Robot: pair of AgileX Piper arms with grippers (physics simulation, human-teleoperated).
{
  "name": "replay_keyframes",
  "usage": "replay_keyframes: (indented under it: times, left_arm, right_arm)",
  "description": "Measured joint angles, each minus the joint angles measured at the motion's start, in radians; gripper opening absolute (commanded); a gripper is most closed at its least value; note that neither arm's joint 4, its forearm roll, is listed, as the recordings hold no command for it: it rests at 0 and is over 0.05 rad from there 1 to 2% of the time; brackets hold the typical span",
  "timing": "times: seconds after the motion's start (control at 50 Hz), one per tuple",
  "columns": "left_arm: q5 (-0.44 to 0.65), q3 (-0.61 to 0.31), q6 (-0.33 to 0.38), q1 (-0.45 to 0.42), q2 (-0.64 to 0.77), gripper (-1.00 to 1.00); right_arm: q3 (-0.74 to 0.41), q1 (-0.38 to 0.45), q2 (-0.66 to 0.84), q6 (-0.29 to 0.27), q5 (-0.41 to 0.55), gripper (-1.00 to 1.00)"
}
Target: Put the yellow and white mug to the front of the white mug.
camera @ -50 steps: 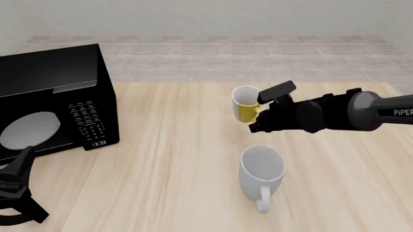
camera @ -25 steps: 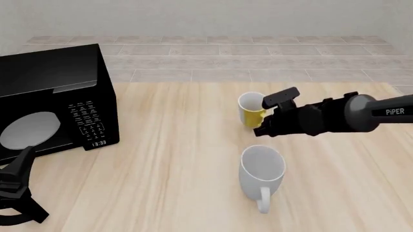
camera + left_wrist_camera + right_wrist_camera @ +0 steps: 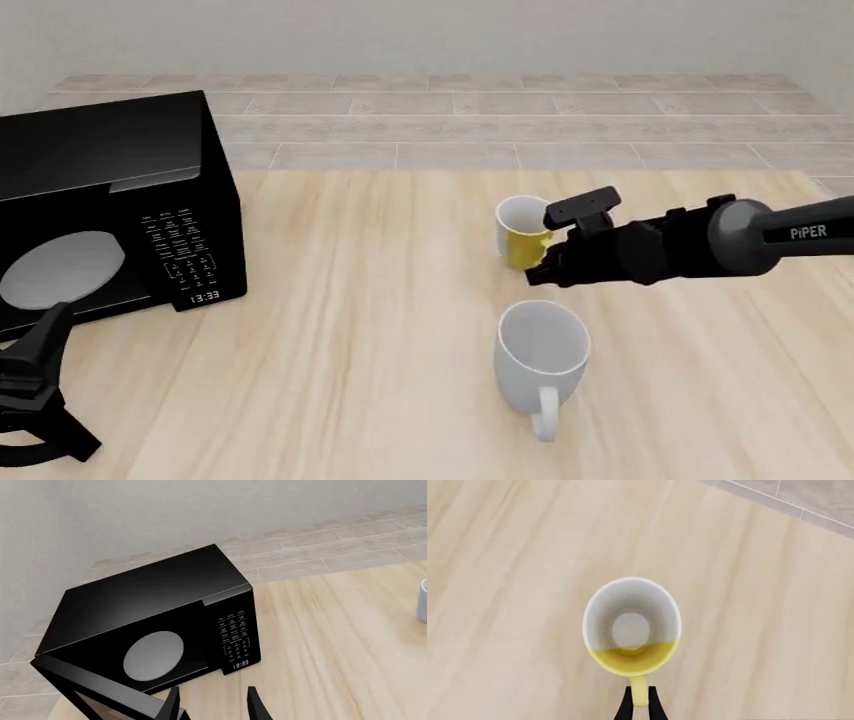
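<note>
1. Gripping: right gripper [image 3: 638, 703] is clamped on the handle of the yellow and white mug [image 3: 523, 233]; right wrist view shows both fingers [image 3: 626, 706] pressed against the handle's sides.
2. Yellow and white mug [image 3: 632, 625] is upright, mouth up, white inside visible. It sits just beyond the white mug [image 3: 541, 351], on that mug's far side from the arms, a gap between them. Cannot tell whether its base is touching the table [image 3: 360, 330].
3. White mug stands upright on the table, loop handle pointing toward the arms' side.
4. Right arm [image 3: 694, 245] comes in from the white mug's right, reaching across above and behind it.
5. Left gripper [image 3: 212, 706] has its fingers spread, nothing between them, well to the left of the white mug, near the microwave [image 3: 107, 205].
6. Microwave door [image 3: 100, 692] is swung open; clock panel [image 3: 235, 645] faces the white mug's side.
</note>
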Motion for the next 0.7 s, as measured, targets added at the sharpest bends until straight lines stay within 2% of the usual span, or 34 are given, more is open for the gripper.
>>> replay_keyframes:
  times: [0.14, 0.16, 0.7]
  left_arm:
    - [0.0, 0.0, 0.0, 0.0, 0.0, 1.0]
    - [0.0, 0.0, 0.0, 0.0, 0.0, 1.0]
    - [0.0, 0.0, 0.0, 0.0, 0.0, 1.0]
  right_arm:
    - [0.001, -0.003, 0.002, 0.002, -0.002, -1.0]
    - [0.001, -0.003, 0.002, 0.002, -0.002, 1.0]
    - [-0.002, -0.002, -0.025, 0.004, 0.026, 1.0]
